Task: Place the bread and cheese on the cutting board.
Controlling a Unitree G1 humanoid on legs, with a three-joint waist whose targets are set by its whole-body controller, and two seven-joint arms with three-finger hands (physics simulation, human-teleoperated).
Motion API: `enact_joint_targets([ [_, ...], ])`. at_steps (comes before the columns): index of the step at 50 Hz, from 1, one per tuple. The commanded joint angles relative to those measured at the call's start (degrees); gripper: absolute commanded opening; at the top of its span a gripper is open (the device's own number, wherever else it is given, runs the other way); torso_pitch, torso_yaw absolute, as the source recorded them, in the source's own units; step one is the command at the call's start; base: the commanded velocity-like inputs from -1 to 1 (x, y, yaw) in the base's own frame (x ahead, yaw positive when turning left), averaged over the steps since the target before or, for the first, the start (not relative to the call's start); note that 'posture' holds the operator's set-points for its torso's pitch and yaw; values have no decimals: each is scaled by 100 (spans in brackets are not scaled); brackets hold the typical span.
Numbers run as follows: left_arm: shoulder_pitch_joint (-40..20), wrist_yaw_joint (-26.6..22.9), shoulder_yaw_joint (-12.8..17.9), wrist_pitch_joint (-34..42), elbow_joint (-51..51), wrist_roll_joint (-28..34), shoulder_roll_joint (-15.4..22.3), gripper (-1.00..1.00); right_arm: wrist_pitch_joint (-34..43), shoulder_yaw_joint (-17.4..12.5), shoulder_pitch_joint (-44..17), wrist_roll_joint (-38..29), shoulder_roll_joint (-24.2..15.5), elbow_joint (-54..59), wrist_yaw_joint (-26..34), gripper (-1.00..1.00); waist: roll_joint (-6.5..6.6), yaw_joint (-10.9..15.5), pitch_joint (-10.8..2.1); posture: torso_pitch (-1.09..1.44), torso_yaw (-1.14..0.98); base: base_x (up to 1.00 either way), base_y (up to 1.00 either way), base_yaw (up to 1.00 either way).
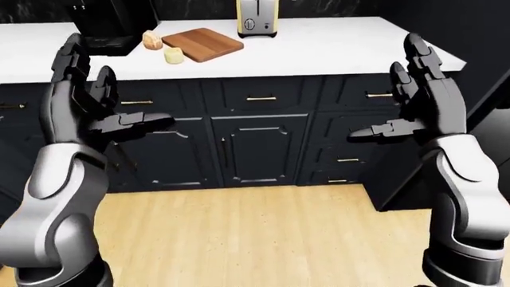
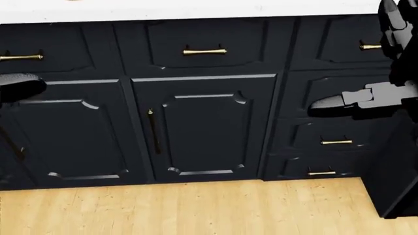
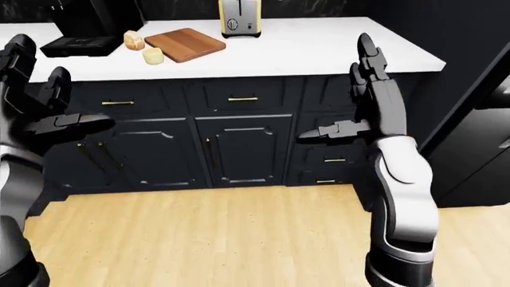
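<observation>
On the white counter (image 1: 318, 48), at the top of the left-eye view, lies a wooden cutting board (image 1: 201, 43). Just left of the board sit a small brownish bread piece (image 1: 152, 40) and a pale yellow cheese piece (image 1: 173, 55), both off the board. My left hand (image 1: 119, 84) and right hand (image 1: 387, 89) are raised in front of the dark cabinets, fingers spread and open, holding nothing. Both hands are well short of the counter items. The head view shows the cabinet fronts and parts of both my hands.
A toaster (image 1: 256, 23) stands behind the board and a black appliance (image 1: 107, 24) stands left of the bread. Dark cabinets with gold handles (image 2: 204, 50) run under the counter. Wooden floor (image 1: 255, 233) lies between me and them. A tall dark unit (image 3: 470, 89) rises at right.
</observation>
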Motion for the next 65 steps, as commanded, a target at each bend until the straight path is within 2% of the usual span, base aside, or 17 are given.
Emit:
enact_joint_targets([
  [1,-150,32,57,-162,-128,-89,118,100,-133,-53,-197,-17,-119,-190,38,100,3,0,-118,0,0,0,0,0],
  [7,-211,103,105,-161,-82,-202,263,100,-122,-52,-285,-112,-203,-193,159,100,37,-12,-231,0,0,1,3,0],
  [17,-209,128,143,-203,-24,-249,364,100,-83,-35,-315,-247,-222,-217,273,100,252,-39,-68,0,0,8,11,0],
  [22,-212,150,152,-184,-41,-279,386,100,-42,-40,-323,-273,-225,-240,323,100,-27,-20,-68,0,0,10,12,0],
  [24,-232,156,149,-173,-38,-286,400,100,-29,-41,-341,-277,-229,-236,334,100,-285,-3,-91,0,0,11,13,0],
  [28,-199,130,158,-209,-15,-267,409,100,12,-44,-345,-282,-215,-247,343,100,-226,-17,-70,0,0,11,12,0],
  [34,-191,124,172,-209,-30,-269,412,100,58,-53,-348,-288,-240,-279,381,100,69,-44,-6,0,0,13,12,0],
  [37,-183,107,155,-231,-14,-251,409,100,47,-76,-341,-278,-248,-265,390,100,591,-87,-122,0,0,17,12,0],
  [38,-189,105,155,-237,-5,-244,411,100,37,-72,-342,-281,-249,-255,391,100,403,-31,-90,0,0,18,12,0],
  [47,-183,110,153,-205,-71,-215,402,100,83,-85,-318,-276,-240,-316,395,100,42,21,-2,0,0,20,10,0],
  [51,-182,98,181,-190,-73,-226,421,100,43,-74,-313,-277,-231,-279,396,100,-498,49,-128,0,0,22,10,0],
  [52,-199,107,190,-171,-79,-239,431,100,38,-76,-314,-277,-234,-273,398,100,-208,-13,-63,0,0,22,10,0],
  [53,-180,100,182,-200,-72,-225,422,100,43,-78,-315,-276,-238,-278,400,100,-329,30,-68,0,0,23,11,0],
  [56,-215,104,186,-184,-50,-232,441,100,33,-81,-317,-276,-242,-261,404,100,-251,-7,-102,0,0,21,11,0],
  [60,-273,149,194,-128,-61,-278,467,100,78,-85,-325,-269,-244,-301,401,100,21,-49,1,0,0,21,11,0],
  [63,-257,163,203,-131,-70,-300,469,100,145,-94,-352,-254,-252,-341,382,100,448,-101,-92,0,0,21,13,0],
  [65,-234,158,192,-158,-58,-291,464,100,121,-100,-337,-250,-252,-322,376,100,417,-41,-108,0,0,18,14,0],
])
